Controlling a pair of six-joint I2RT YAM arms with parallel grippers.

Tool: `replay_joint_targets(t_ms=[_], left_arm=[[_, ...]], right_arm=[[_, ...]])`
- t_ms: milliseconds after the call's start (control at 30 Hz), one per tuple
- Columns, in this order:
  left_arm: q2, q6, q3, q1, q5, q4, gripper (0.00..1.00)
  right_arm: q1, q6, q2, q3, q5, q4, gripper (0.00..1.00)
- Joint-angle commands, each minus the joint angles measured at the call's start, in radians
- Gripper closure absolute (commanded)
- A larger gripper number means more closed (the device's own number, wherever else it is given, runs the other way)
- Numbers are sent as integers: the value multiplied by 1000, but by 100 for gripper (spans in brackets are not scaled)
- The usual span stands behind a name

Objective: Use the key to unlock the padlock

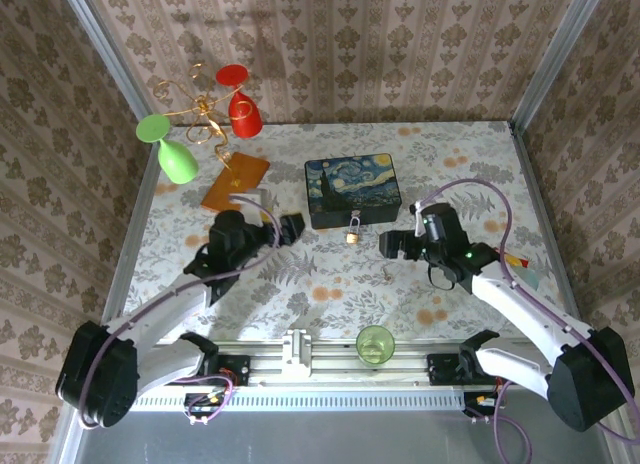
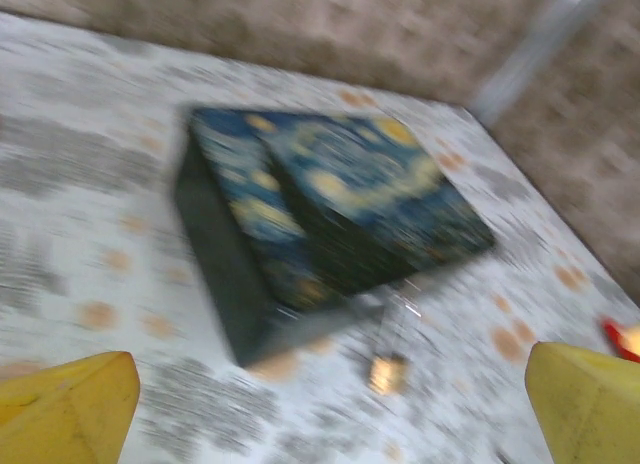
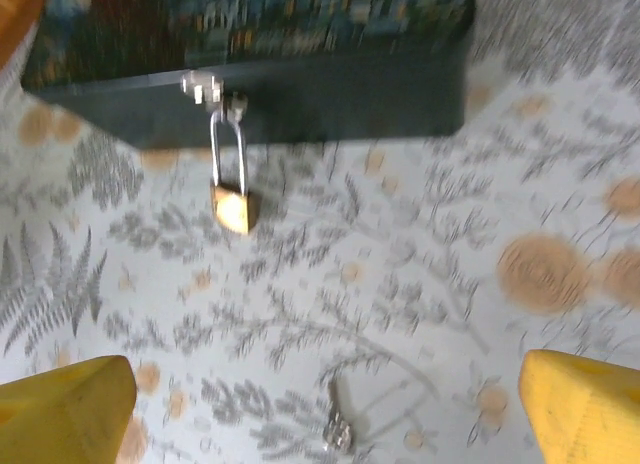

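Green cup [image 1: 375, 344] stood nearest on the surface [image 1: 470, 164], seemingly empty. Beyond it the key [image 3: 337, 429] lay flat, near the right gripper [image 1: 392, 246]; the padlock [image 3: 232, 206] hung from the shut painted box [image 1: 352, 191]. Left gripper [image 1: 290, 227] and right both had jaws wide apart, empty. Likely light, thin and slippery, the key wanted pinching by its head; the padlock's rigid body would probably swing.

The top camera is looking down from above the near edge. Both wrist cameras are looking in low and close, sharing the box [image 2: 330, 214] and padlock [image 3: 232, 206].
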Motion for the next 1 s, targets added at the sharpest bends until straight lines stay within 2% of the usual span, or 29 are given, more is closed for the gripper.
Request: replay_joint_targets(t_ms=[0,133,267,367,533,767,967], left_arm=[[-39,-45,-2,-117,21,31,0],[-10,-108,16,-216,-30,-10,0],[46,-241,30,-261,-79,-18,0],[93,-266,68,-312,-108,-29,0],[179,-260,127,-388,-159,-45,0],[234,-309,116,-396,-151,25,0],[259,-307,140,-396,-122,-15,0]], right_arm=[[56,58,19,-49,24,-85,5],[74,88,83,-87,36,-25,18],[107,88,148,-81,52,2,38],[120,89,180,-82,48,11,53],[137,79,252,-35,61,-19,54],[163,71,315,1,85,-35,58],[194,78,375,35,149,-72,62]])
